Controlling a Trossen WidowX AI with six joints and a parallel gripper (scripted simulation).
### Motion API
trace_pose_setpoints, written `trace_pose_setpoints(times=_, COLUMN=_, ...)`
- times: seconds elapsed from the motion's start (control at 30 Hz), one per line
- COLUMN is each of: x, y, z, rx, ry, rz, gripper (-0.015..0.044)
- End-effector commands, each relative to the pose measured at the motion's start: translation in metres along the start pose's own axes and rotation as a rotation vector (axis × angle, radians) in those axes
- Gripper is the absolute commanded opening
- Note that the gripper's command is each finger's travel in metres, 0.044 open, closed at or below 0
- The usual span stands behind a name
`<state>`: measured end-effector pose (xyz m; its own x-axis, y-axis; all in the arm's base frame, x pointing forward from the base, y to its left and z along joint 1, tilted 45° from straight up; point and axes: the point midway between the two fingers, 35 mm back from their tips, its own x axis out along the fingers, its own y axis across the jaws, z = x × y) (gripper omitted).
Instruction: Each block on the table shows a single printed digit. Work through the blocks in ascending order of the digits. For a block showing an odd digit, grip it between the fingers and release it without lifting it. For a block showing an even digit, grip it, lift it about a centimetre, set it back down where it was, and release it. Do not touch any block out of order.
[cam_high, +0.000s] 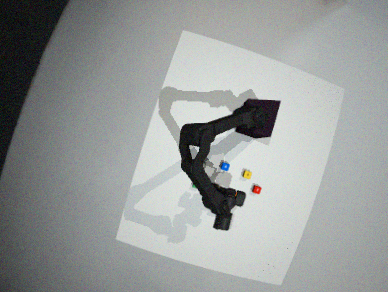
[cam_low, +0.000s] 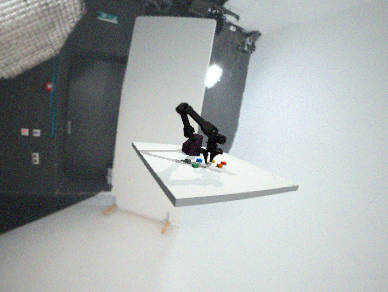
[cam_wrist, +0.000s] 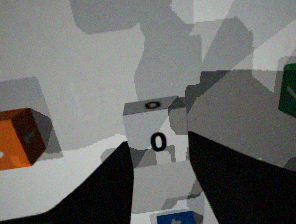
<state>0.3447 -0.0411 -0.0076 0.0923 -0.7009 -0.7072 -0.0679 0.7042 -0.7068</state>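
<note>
Where the wrist view looks down between the two dark fingers of the parallel-jaw gripper, a small white cube printed with a black 0 sits clamped, the fingers pressing its left and right sides. A second 0 shows on its top face. The cube looks raised off the white surface, though the wrist view alone does not settle that. At the very bottom edge of that view, nearest the camera, the top of a blue cube peeks in, its digit unreadable. To the left and a little farther off lies an orange cube with a pale mark on its side too blurred to read. At the right edge, farther away again, part of a green cube shows.

From the top view, the black six-joint arm bends across a white rectangular table top, its wrist hiding the held cube. Just beside the arm a sliver of green shows; the blue cube, a yellow cube and a red cube lie in a loose row to the right, apart from one another. Farther back, the arm rises from a dark purple square base.

In the exterior view a tall white panel stands behind the table.
</note>
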Motion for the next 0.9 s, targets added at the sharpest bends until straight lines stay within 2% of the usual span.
trace_pose_setpoints(times=0.0, x=-0.002, y=-0.001, z=0.001, rx=0.007, ry=-0.003, rz=-0.002, gripper=0.0120)
trace_pose_setpoints(times=0.87, x=0.013, y=-0.001, z=0.001, rx=0.007, ry=-0.003, rz=-0.003, gripper=0.0120)
